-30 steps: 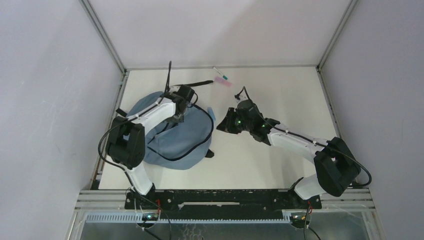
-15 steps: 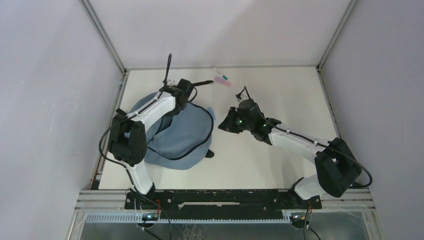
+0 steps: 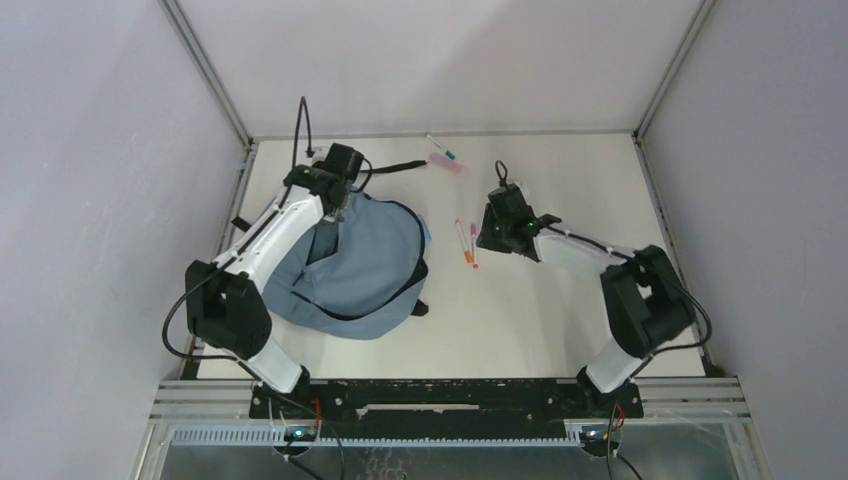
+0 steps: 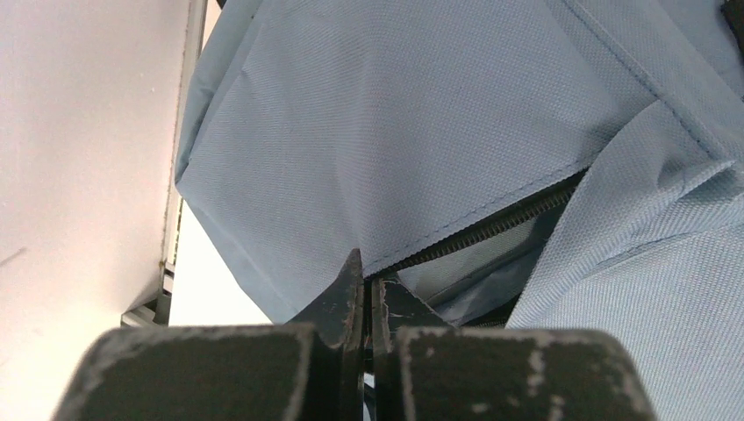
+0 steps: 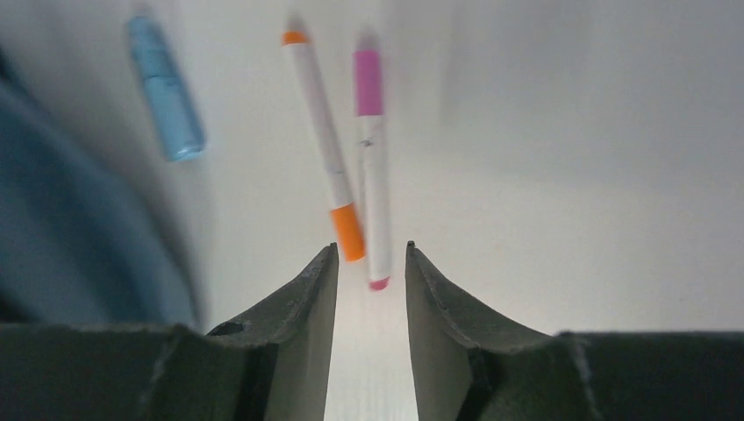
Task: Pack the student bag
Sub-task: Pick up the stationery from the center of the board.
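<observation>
The slate-blue student bag [image 3: 350,275] lies on the left half of the table. My left gripper [image 3: 335,203] is shut on the fabric edge beside the bag's black zipper [image 4: 491,226], holding that edge up so the mouth gapes a little. In the left wrist view the gripper [image 4: 368,281] has the bag's cloth [image 4: 421,114] just beyond its tips. My right gripper [image 3: 484,236] stands open over the table. Just past its tips [image 5: 371,250] lie an orange-capped marker [image 5: 320,149] and a pink-capped marker [image 5: 370,158], loose on the surface, with nothing between the fingers.
A light-blue object [image 5: 165,92] lies by the bag's right edge [image 3: 425,228]. At the back of the table are a pink eraser [image 3: 447,165], a thin pen [image 3: 438,147] and the bag's black strap [image 3: 395,168]. Metal frame rails border the table.
My left gripper shut on the bag's edge and drew it up and back. My right gripper opened and pulled back to the right; the two markers now lie on the table.
</observation>
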You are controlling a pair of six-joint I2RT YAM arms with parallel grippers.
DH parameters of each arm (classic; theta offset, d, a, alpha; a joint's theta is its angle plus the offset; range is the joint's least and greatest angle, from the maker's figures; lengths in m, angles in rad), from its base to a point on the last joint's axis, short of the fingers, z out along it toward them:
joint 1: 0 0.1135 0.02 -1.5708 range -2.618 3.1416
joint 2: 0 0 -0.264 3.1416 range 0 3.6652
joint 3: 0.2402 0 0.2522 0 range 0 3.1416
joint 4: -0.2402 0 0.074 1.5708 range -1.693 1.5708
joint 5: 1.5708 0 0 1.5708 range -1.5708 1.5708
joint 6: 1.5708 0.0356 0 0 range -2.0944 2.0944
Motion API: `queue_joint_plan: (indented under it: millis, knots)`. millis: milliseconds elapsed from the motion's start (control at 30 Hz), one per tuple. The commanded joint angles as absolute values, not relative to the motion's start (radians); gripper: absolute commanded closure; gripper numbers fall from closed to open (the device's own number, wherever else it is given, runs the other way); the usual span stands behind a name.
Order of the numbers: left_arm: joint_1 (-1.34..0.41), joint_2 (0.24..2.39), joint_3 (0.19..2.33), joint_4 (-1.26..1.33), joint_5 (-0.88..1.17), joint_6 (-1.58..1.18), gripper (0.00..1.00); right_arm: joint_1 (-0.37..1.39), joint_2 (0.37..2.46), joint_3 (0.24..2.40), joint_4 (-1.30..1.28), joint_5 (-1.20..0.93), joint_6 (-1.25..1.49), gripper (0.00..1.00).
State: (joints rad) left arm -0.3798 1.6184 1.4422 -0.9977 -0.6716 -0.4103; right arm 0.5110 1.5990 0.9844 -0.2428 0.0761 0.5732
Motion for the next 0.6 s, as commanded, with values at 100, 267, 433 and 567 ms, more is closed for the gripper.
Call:
queue_joint_plan:
  millis: [100,267,433,567]
  knots:
    - [-0.342,1.545,1.434,-0.983,-0.642,-0.361,1.00,0.503,1.758,1.136,-0.321,0.173,0.484,0.57]
    - [-0.342,1.508,1.404,-0.951,-0.590,-0.400,0.99,0.500,1.826,1.164,-0.314,0.161,0.485,0.53]
    - [-0.342,1.510,1.390,-0.936,-0.555,-0.380,1.00,0.505,1.829,1.165,-0.302,0.156,0.498,0.51]
    - [-0.344,1.514,1.379,-0.929,-0.524,-0.370,1.00,0.509,1.841,1.165,-0.288,0.153,0.503,0.51]
